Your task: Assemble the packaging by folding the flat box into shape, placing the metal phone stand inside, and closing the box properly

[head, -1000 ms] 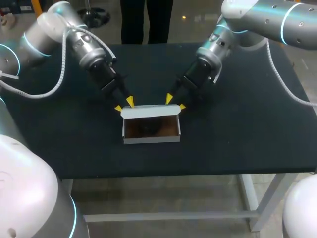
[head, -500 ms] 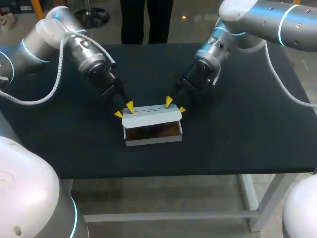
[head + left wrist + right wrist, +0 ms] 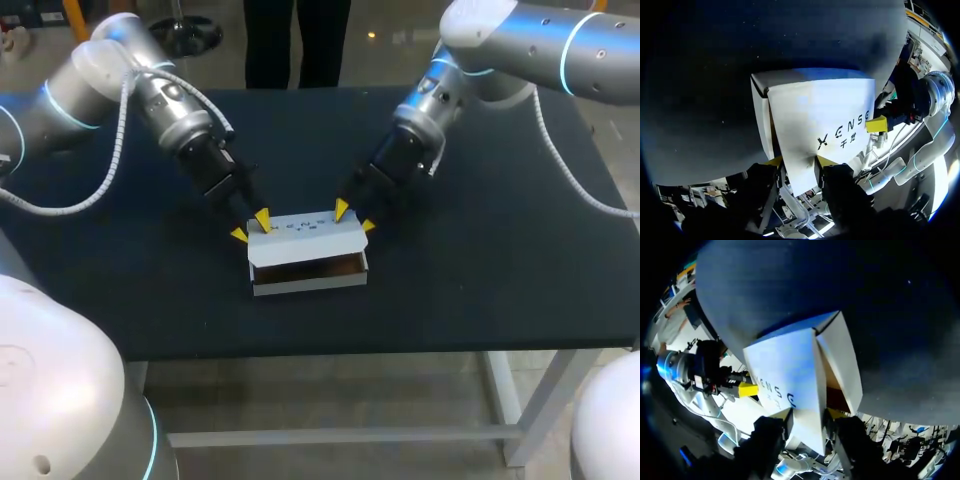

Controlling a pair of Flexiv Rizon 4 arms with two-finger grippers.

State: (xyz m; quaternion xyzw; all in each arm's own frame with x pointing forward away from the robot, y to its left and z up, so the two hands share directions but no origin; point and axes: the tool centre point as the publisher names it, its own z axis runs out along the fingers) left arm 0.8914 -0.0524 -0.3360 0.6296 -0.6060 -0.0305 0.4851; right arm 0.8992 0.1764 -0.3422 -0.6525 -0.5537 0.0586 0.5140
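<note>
One white cardboard box sits on the black table, just ahead of two grippers. Its lid tilts low over the brown interior, leaving a narrow gap; the contents cannot be made out. The left gripper is spread, straddling the lid's corner nearest it. The right gripper, also spread, straddles the other rear corner.
</note>
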